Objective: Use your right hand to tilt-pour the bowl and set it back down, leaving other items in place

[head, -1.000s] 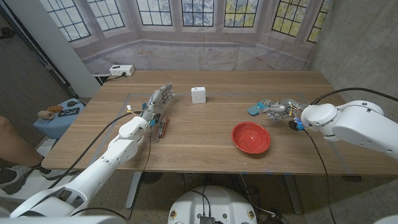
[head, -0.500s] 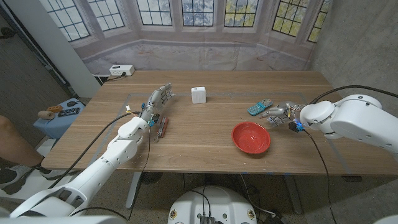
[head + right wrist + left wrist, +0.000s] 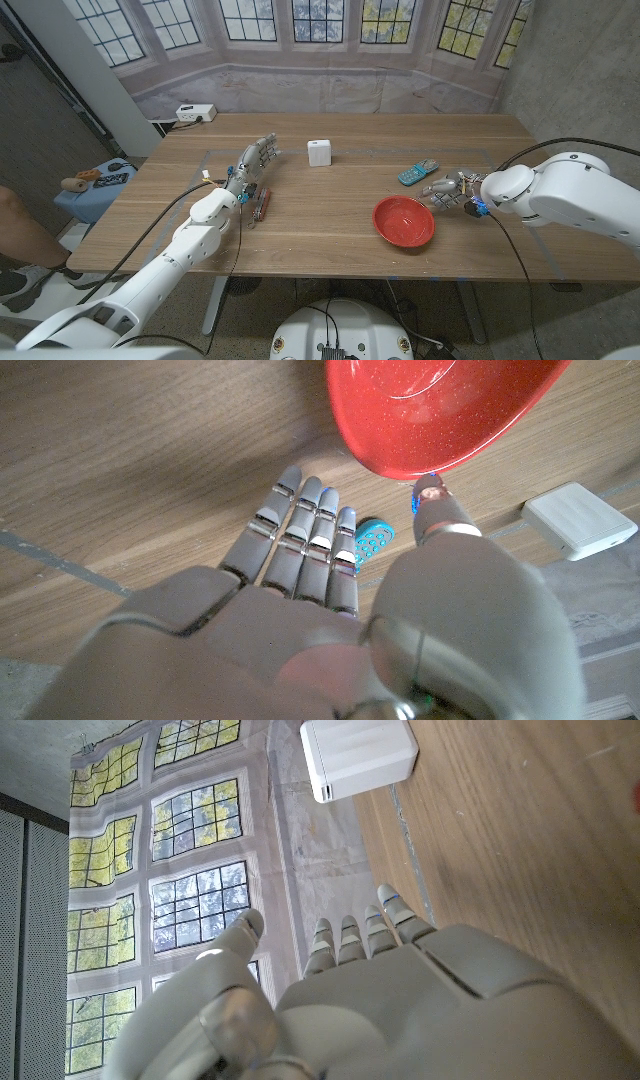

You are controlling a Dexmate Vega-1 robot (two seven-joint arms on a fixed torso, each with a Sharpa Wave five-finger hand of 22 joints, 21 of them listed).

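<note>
- Bowl (image 3: 404,220): red, upright on the wooden table (image 3: 330,215) toward the robot's right, near the front edge. In the right wrist view the bowl (image 3: 440,405) lies just beyond the fingertips, with a gap between them.
- Right hand (image 3: 448,187): just beside the bowl's right rim and apart from it, fingers reaching toward the table's middle. The right wrist view shows the right hand (image 3: 330,600) with its fingers (image 3: 300,535) partly bent and side by side, the thumb held apart; it holds nothing.
- Blue remote-like device (image 3: 416,173): flat on the table behind the bowl, close to the right hand's fingertips; whether they touch cannot be told.
- Left hand (image 3: 252,162): over the left part of the table, well apart from the bowl. In the left wrist view the left hand (image 3: 330,980) has its fingers extended together, thumb out to the side, and nothing in it.
- Small red-and-dark tool (image 3: 263,203): lying on the table just beside the left wrist.
- White box (image 3: 320,153): standing at the middle of the table's far part, also seen beyond the left hand's fingertips as the white box (image 3: 358,755).
- White power strip (image 3: 195,113): at the far left corner of the table.
</note>
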